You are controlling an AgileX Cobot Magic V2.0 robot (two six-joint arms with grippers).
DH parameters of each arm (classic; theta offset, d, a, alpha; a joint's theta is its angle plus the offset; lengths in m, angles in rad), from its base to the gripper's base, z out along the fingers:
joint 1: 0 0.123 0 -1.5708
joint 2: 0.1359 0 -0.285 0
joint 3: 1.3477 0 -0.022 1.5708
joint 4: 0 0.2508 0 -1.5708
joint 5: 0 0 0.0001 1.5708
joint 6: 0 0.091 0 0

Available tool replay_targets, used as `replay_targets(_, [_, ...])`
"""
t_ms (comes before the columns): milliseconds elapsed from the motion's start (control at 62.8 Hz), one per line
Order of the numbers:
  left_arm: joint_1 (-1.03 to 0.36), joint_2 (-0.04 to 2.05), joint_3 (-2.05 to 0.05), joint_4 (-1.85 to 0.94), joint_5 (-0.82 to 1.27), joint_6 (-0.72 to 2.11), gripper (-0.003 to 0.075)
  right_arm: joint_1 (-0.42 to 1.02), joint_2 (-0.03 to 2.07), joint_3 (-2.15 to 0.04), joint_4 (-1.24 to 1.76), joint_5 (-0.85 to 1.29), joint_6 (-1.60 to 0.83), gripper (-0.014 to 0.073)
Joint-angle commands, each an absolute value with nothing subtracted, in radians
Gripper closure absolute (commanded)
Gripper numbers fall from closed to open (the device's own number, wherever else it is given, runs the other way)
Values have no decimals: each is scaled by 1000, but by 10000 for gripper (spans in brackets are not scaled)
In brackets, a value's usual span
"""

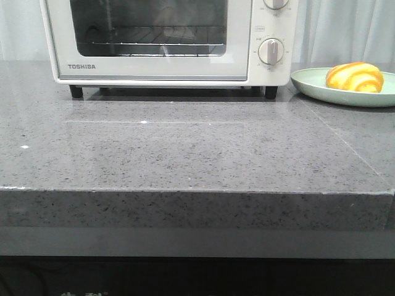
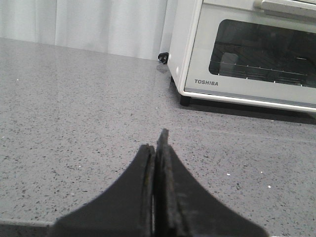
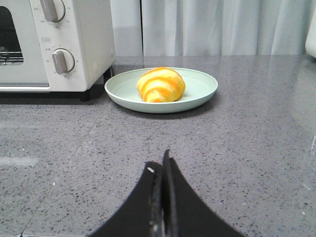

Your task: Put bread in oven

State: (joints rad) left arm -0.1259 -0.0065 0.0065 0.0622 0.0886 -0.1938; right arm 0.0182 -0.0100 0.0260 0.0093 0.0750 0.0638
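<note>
the bread (image 3: 160,85) sat on the pale green plate (image 3: 200,91), well ahead of the right gripper (image 3: 162,173), whose fingers were pressed shut, empty. bare grey countertop (image 1: 185,154) lay between. the left gripper (image 2: 157,153) was closed too, the oven (image 2: 237,54) door shut beyond it.

Oven (image 1: 166,43) sits at the back of the desk (image 1: 185,154), door closed. Just to its right, a plate (image 1: 308,83), and the bread (image 1: 355,77) lies on that plate. Curtain (image 1: 345,31) hangs behind it all.
</note>
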Motion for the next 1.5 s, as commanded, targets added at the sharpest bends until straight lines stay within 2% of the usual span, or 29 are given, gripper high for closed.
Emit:
replay_targets(0, [-122, -28, 31, 63, 15, -195, 738, 10, -31, 30, 0, -11, 52, 711])
replay_targets(525, [-122, -28, 31, 63, 15, -195, 738, 10, -31, 30, 0, -11, 52, 711])
replay_targets(907, [-122, -26, 3, 61, -71, -197, 738, 10, -31, 3, 15, 0, 53, 711])
replay_targets(1051, [-122, -20, -98, 61, -41, -197, 738, 10, -31, -91, 33, 66, 53, 711])
replay_targets(1210, [-122, 36, -289, 61, 88, -197, 738, 10, -9, -255, 33, 215, 53, 711])
replay_targets(1480, [-122, 292, -633, 62, 322, -152, 738, 10, 219, -569, 33, 430, 53, 711])
